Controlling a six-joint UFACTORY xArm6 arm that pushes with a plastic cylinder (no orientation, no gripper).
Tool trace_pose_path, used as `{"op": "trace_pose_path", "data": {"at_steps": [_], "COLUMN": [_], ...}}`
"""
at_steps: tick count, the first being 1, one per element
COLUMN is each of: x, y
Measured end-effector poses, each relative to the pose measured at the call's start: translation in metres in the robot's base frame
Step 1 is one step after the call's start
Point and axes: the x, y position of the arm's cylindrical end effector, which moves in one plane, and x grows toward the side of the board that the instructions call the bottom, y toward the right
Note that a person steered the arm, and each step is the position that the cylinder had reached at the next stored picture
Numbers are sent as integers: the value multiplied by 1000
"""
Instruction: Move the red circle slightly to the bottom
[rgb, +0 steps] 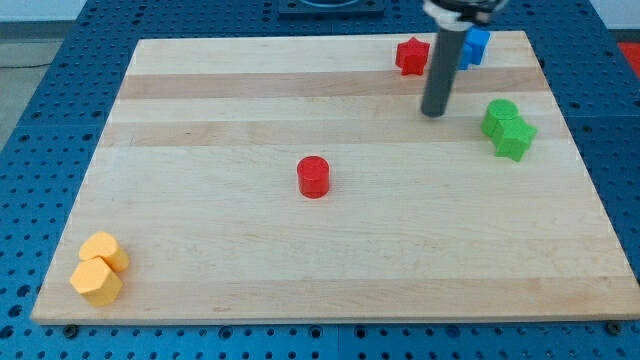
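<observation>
Red and round, the circle block (313, 177) sits near the middle of the wooden board (250, 250), well apart from our tip (433, 113). It lies to the left of the tip and nearer the view's bottom. We carry no jaws at all, only a straight dark rod; it holds nothing, and its lower end rests on bare wood, touching no block. The red circle is a short upright cylinder with a flat top, standing alone.

Just left of the rod, at the far edge, is a red star-like block (411, 56), and a blue block (473, 47) shows partly behind the rod. To the right of our tip two green blocks (508, 129) huddle together. Two yellow blocks (100, 267) touch at the near left corner.
</observation>
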Motion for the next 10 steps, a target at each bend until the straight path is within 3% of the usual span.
{"op": "trace_pose_path", "data": {"at_steps": [4, 10], "x": [68, 119], "y": [-143, -130]}}
